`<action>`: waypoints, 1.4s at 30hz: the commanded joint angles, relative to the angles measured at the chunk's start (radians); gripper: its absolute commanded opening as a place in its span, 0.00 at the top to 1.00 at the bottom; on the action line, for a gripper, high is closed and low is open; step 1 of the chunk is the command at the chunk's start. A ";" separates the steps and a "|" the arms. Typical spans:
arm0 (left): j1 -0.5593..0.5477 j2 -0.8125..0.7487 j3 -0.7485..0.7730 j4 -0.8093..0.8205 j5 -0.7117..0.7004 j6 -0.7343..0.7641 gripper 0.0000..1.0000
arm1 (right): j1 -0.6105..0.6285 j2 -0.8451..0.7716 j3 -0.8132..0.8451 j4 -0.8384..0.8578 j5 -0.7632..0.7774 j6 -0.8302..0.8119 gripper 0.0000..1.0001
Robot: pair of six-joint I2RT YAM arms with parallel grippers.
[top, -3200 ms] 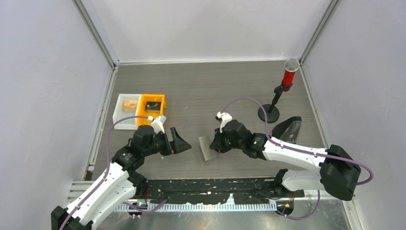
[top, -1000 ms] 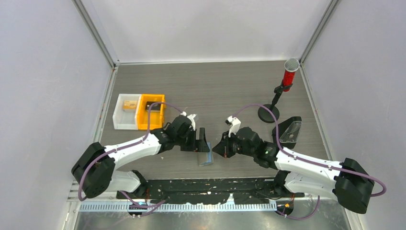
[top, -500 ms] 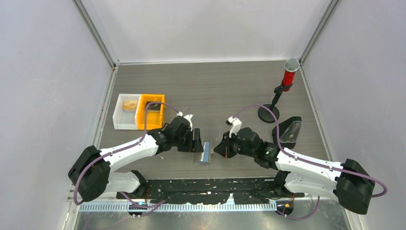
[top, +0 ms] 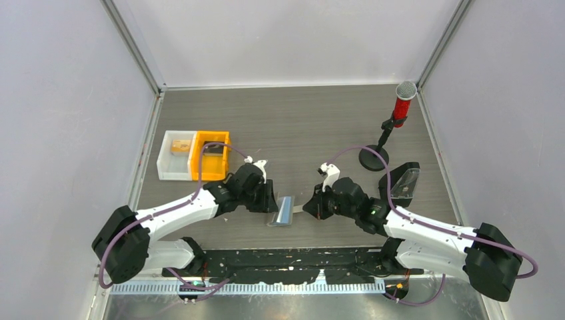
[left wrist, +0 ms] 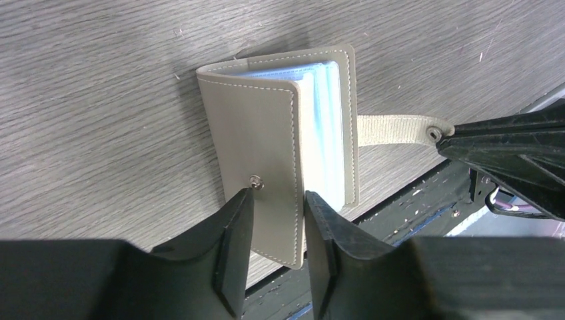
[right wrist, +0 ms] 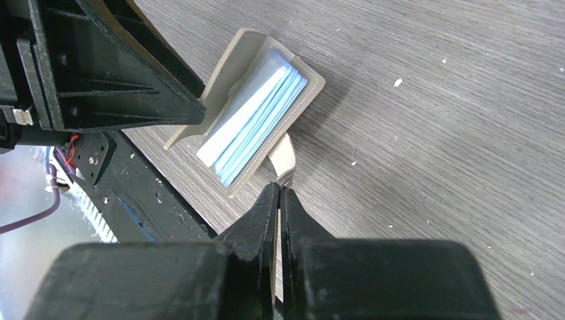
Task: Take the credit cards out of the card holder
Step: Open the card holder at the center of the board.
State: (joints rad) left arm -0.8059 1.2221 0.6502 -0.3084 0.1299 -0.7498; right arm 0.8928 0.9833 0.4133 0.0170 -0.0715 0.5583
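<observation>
The grey card holder (top: 283, 211) lies near the table's front edge, partly spread. Light blue credit cards (left wrist: 326, 133) sit stacked inside it, their edges also showing in the right wrist view (right wrist: 256, 120). My left gripper (left wrist: 276, 200) comes in from the left, open with a narrow gap. The holder's front cover (left wrist: 256, 143), with its snap, spans that gap. My right gripper (right wrist: 280, 190) is shut on the holder's strap (left wrist: 393, 130), pulling it to the right. In the top view the two grippers (top: 272, 198) (top: 308, 207) face each other across the holder.
A white bin (top: 178, 163) and an orange bin (top: 212, 157) stand at the left. A red microphone on a stand (top: 402, 100) and a black wedge-shaped stand (top: 402, 181) are at the right. The black base rail (top: 293, 260) runs just below the holder.
My left arm swung in from the left to the holder, and its jaws have narrowed around the front cover. The holder shifted slightly left. The right gripper stays clamped on the strap.
</observation>
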 commanded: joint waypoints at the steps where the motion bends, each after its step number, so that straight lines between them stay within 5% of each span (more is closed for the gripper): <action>1: -0.004 -0.032 -0.012 -0.048 -0.062 0.017 0.68 | -0.026 -0.021 0.001 0.008 0.008 -0.041 0.95; 17: -0.004 -0.066 -0.022 -0.085 -0.120 -0.003 0.78 | -0.113 0.008 -0.006 0.007 -0.082 -0.103 0.94; 24: -0.004 -0.050 -0.033 -0.055 -0.052 -0.030 1.00 | -0.118 -0.005 0.029 -0.068 -0.092 -0.073 0.76; 31: -0.005 -0.085 -0.073 -0.012 -0.035 -0.093 1.00 | -0.118 -0.109 0.129 -0.192 -0.085 -0.028 0.52; 42: -0.004 -0.155 -0.180 0.105 -0.041 -0.213 1.00 | -0.066 -0.043 0.091 -0.027 -0.176 0.127 0.41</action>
State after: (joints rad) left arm -0.8062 1.0973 0.5064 -0.2867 0.0879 -0.9081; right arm 0.7883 0.8989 0.5190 -0.1131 -0.2035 0.6044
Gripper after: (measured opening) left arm 0.028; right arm 0.567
